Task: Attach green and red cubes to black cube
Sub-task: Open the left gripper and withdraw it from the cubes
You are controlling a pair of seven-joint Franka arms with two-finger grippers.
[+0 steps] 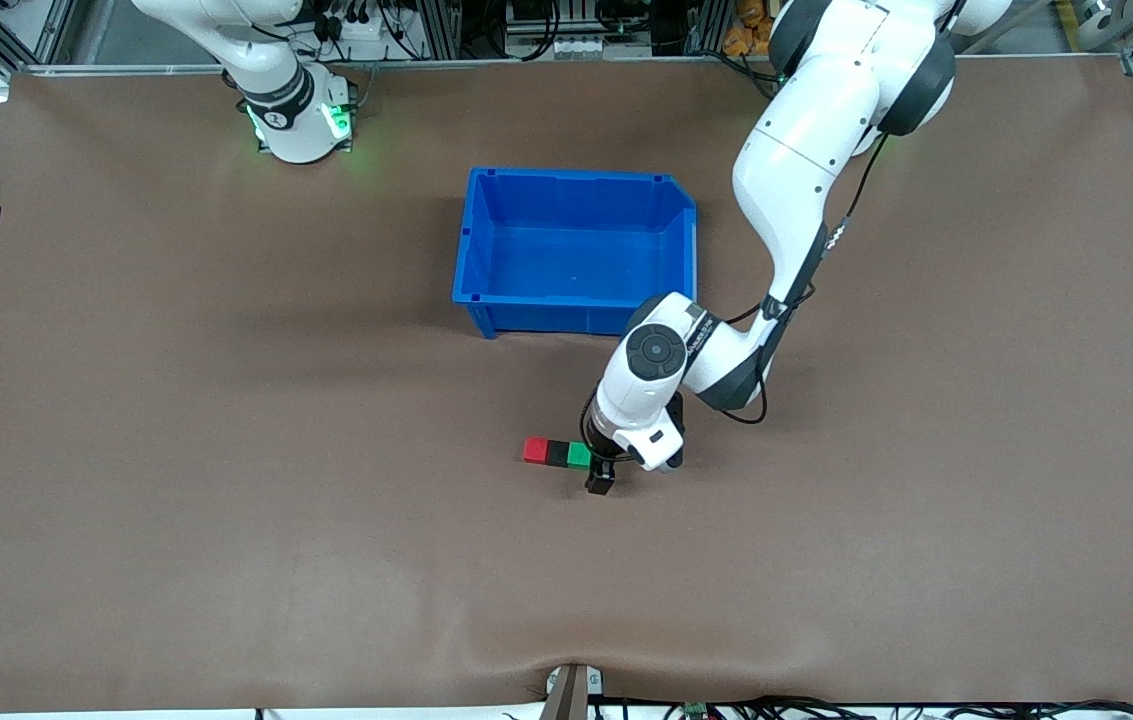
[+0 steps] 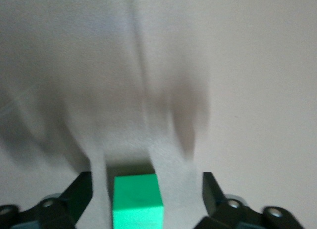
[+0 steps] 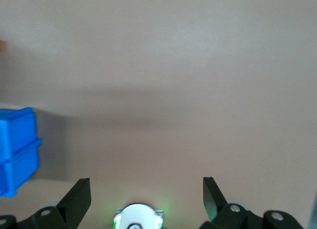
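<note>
A red cube (image 1: 535,450), the black cube (image 1: 557,453) and a green cube (image 1: 579,455) lie touching in a row on the brown table, nearer the front camera than the blue bin. My left gripper (image 1: 598,463) is down at the green end of the row. In the left wrist view the green cube (image 2: 137,201) sits between the open fingers of the left gripper (image 2: 147,182), with gaps on both sides. The red and black cubes do not show there. My right gripper (image 3: 146,182) is open and empty, high over the table by its own base (image 3: 137,216).
An empty blue bin (image 1: 576,300) stands mid-table, farther from the front camera than the cubes; its corner shows in the right wrist view (image 3: 17,149). The right arm's base (image 1: 301,120) stands at the table's back edge. Brown table mat (image 1: 226,450) surrounds the cubes.
</note>
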